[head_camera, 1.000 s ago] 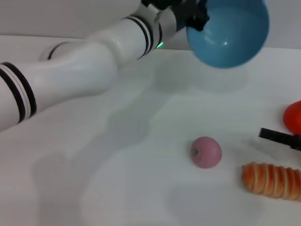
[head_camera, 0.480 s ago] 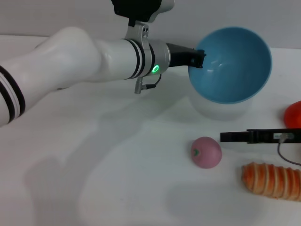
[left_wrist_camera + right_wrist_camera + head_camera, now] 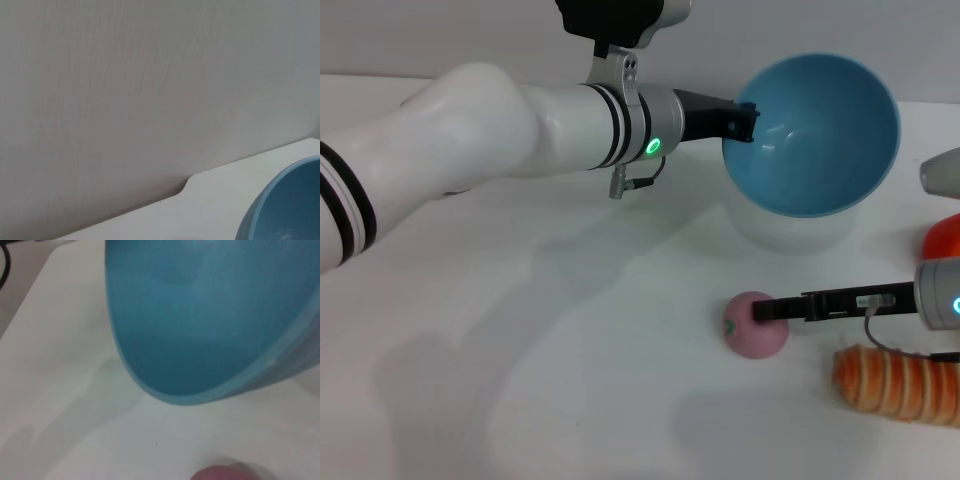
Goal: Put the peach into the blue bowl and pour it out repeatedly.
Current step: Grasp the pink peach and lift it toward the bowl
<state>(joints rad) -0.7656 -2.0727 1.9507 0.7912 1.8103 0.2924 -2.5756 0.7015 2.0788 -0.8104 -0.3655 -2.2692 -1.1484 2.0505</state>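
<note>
The light blue bowl (image 3: 815, 140) hangs tilted above the table at the back right, its empty opening facing the head camera. My left gripper (image 3: 745, 122) is shut on its left rim. The bowl (image 3: 290, 205) also fills a corner of the left wrist view, and the bowl (image 3: 200, 325) looms large in the right wrist view. The dull-pink peach (image 3: 752, 335) lies on the white table below and in front of the bowl. My right gripper (image 3: 767, 310) reaches in from the right, and its black tip is at the peach's right side. An edge of the peach (image 3: 220, 473) shows in the right wrist view.
An orange ribbed roll (image 3: 895, 385) lies at the right front, just below the right arm. A red-orange round fruit (image 3: 942, 240) sits at the right edge. My left arm (image 3: 500, 130) spans the back left of the table.
The bowl turned from showing its underside to showing its opening and dropped slightly. My right gripper slid left from the right edge until its tip reached the peach. The peach stayed put.
</note>
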